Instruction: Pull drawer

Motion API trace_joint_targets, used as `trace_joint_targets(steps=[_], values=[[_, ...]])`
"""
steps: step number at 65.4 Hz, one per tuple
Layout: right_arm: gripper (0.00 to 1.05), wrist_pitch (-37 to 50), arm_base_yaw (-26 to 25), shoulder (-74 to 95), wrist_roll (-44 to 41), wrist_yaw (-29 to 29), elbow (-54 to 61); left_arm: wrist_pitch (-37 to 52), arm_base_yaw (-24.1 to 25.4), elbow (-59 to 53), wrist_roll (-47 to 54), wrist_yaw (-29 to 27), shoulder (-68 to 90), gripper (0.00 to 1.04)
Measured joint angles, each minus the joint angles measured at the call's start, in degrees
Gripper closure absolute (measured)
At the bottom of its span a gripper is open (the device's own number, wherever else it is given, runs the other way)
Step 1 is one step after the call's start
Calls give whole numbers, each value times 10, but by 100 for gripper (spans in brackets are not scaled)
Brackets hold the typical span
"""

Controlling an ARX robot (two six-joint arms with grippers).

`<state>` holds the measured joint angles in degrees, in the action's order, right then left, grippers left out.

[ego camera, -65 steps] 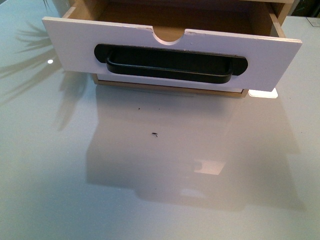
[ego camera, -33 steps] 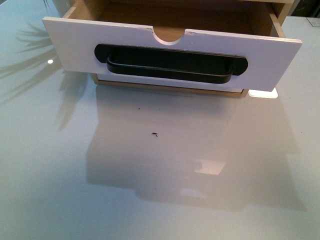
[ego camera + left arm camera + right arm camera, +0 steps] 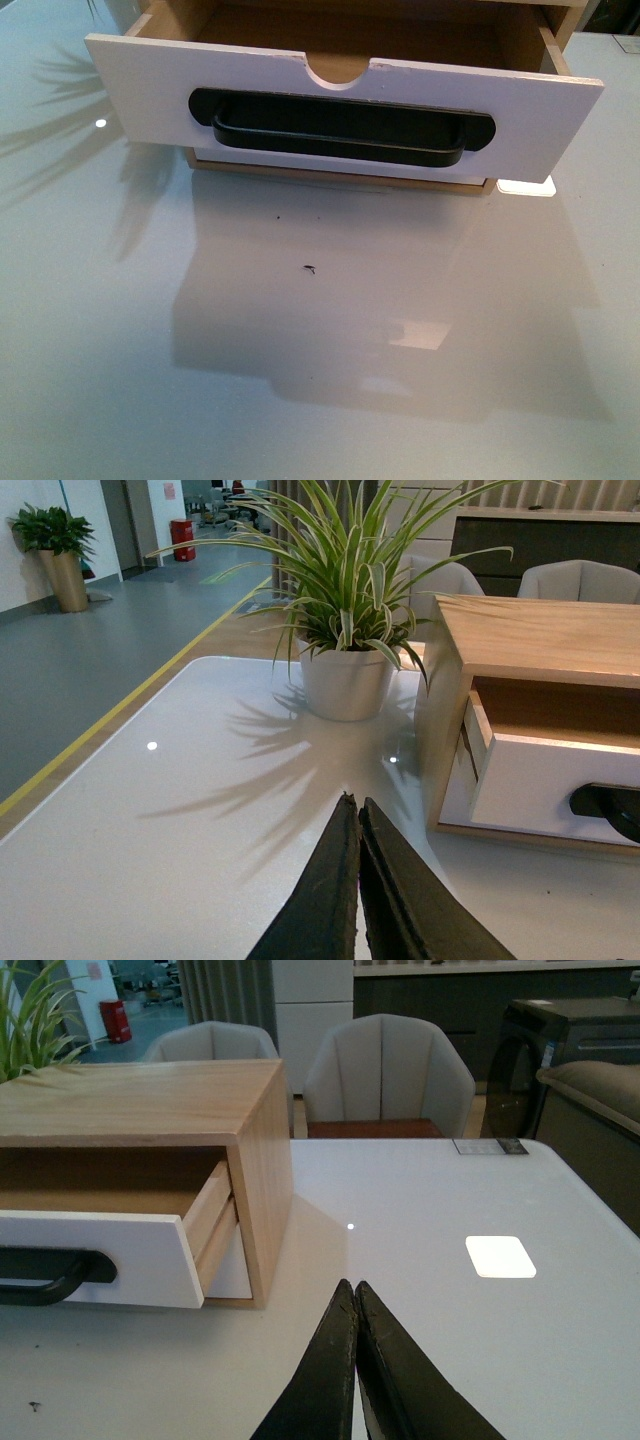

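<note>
The drawer [image 3: 150, 95] stands pulled out of its wooden cabinet, white front toward me, with a long black bar handle [image 3: 335, 140] in a black recess and a semicircular notch [image 3: 337, 72] on top. Its empty wooden inside shows behind the front. Neither arm appears in the front view. In the left wrist view my left gripper [image 3: 355, 802] is shut, empty, over the table left of the drawer [image 3: 540, 780]. Over the table right of the drawer [image 3: 120, 1255], in the right wrist view, my right gripper [image 3: 352, 1287] is shut and holds nothing.
The wooden cabinet [image 3: 150, 1100] sits on a glossy white table [image 3: 320, 380]. A potted spider plant [image 3: 348, 620] stands left of the cabinet. Under the open drawer a second white front [image 3: 340, 172] shows. Grey chairs [image 3: 388, 1070] stand behind the table. A small dark speck [image 3: 310, 267] lies on the table.
</note>
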<state>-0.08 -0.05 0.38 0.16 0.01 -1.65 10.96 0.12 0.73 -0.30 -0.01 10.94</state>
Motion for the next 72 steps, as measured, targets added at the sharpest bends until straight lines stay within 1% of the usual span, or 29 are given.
trace_joint_targets(steps=[5, 9, 11, 31, 33, 34, 38, 40, 43, 45, 46, 47, 52, 55, 60, 64, 65, 67, 72], values=[[103, 0, 0, 0, 0, 0, 0, -18, 0, 0, 0, 0, -18, 102], [103, 0, 0, 0, 0, 0, 0, -92, 0, 0, 0, 0, -73, 102], [103, 0, 0, 0, 0, 0, 0, -103, 0, 0, 0, 0, -90, 102], [103, 0, 0, -1, 0, 0, 0, -109, 0, 0, 0, 0, -106, 102], [103, 0, 0, -1, 0, 0, 0, -109, 0, 0, 0, 0, -106, 100], [102, 0, 0, -1, 0, 0, 0, -109, 0, 0, 0, 0, -106, 97], [92, 0, 0, -1, 0, 0, 0, -109, 0, 0, 0, 0, -106, 86], [85, 0, 0, -1, 0, 0, 0, -109, 0, 0, 0, 0, -106, 79], [78, 0, 0, -1, 0, 0, 0, -109, 0, 0, 0, 0, -106, 72], [71, 0, 0, -1, 0, 0, 0, -109, 0, 0, 0, 0, -106, 65], [69, 0, 0, -1, 0, 0, 0, -109, 0, 0, 0, 0, -106, 63], [64, 0, 0, -1, 0, 0, 0, -109, 0, 0, 0, 0, -106, 58], [46, 0, 0, -1, 0, 0, 0, -109, 0, 0, 0, 0, -106, 40], [39, 0, 0, -1, 0, 0, 0, -109, 0, 0, 0, 0, -106, 33], [24, 0, 0, -1, 0, 0, 0, -109, 0, 0, 0, 0, -106, 18], [13, 0, 0, -1, 0, 0, 0, -109, 0, 0, 0, 0, -106, 7], [10, 0, 0, -1, 0, 0, 0, -109, 0, 0, 1, 0, -106, 6], [7, 0, 0, -1, 0, 0, 0, -109, 0, 0, 1, 0, -106, 7], [9, 0, 0, -1, 0, 0, 0, -109, 0, 0, 1, 0, -106, 7]])
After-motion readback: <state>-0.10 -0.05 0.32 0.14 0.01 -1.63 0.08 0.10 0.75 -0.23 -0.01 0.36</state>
